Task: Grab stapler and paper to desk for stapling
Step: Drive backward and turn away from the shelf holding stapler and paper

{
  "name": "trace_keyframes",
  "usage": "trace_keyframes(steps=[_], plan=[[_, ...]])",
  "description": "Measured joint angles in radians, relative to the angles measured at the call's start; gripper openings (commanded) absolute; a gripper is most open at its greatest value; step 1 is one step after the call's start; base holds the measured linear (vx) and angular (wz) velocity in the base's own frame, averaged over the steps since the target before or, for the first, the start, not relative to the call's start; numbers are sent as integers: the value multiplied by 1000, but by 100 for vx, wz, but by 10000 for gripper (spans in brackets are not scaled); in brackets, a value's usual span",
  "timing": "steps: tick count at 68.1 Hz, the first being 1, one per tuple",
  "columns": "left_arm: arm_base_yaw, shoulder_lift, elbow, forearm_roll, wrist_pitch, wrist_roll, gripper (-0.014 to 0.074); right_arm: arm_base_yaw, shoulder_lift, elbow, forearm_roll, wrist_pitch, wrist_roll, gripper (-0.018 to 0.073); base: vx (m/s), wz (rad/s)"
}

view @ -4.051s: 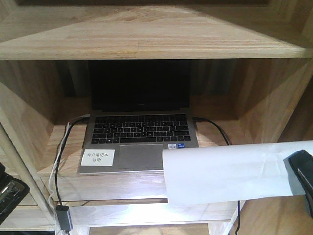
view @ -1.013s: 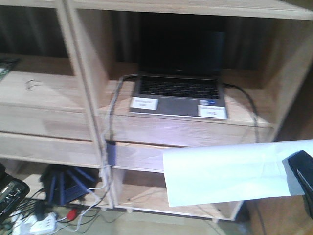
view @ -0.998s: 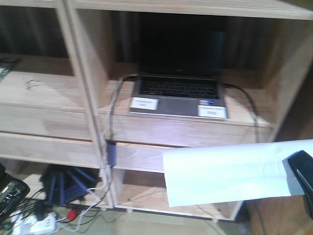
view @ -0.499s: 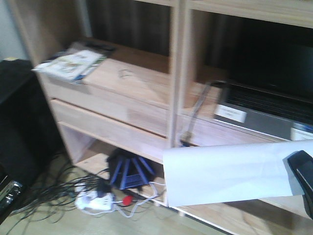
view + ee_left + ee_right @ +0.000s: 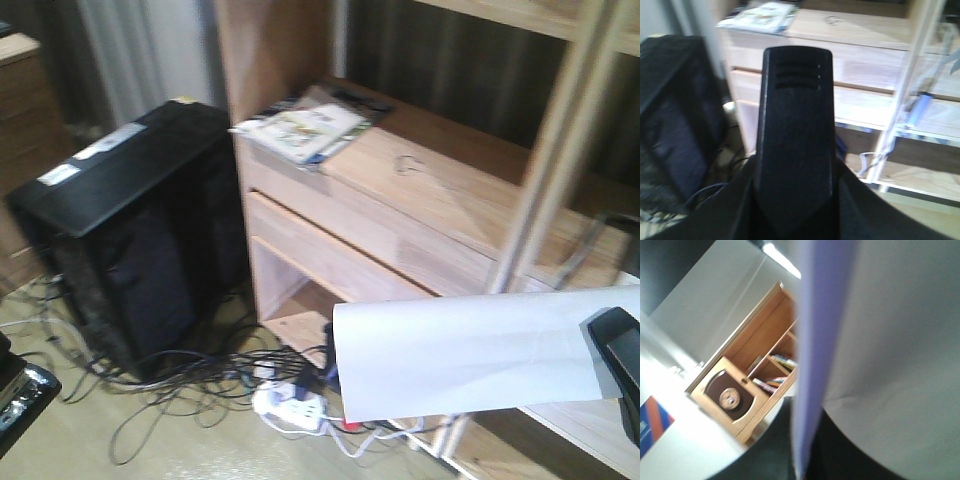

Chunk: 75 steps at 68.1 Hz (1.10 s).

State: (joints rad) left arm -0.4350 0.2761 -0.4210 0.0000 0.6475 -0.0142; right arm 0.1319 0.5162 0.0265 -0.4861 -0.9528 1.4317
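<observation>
My right gripper [image 5: 614, 350] is pinched shut on the right end of the paper [image 5: 460, 355]. The sheet sticks out flat to the left of it, long side running left to right, in the air in front of the shelving unit [image 5: 400, 200]. From the right wrist the sheet is edge-on and so close that it blocks most of the view.

My left gripper [image 5: 796, 212] looks closed around the stapler [image 5: 795, 125], whose long axis points straight away from the wrist, toward the far side. The fingers are only dark shapes at each side of its base, so I judge that hold rather than see it. Its rear end is hidden.

The desk shows only at the upper left edge of the front view, and from that I cannot tell which way it lies from either hand, or which arm is nearer. Ahead are a black computer tower [image 5: 130, 220] on the left, tangled cables [image 5: 190, 390] on the floor and magazines [image 5: 300, 125] on the shelf, all blurred.
</observation>
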Motion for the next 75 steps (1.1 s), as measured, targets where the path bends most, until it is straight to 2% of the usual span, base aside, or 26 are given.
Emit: trace_keyframes(steps=[75], plan=[[0, 0, 0, 0, 0, 0, -7, 0, 0, 0, 0, 0, 0, -5, 5, 59]])
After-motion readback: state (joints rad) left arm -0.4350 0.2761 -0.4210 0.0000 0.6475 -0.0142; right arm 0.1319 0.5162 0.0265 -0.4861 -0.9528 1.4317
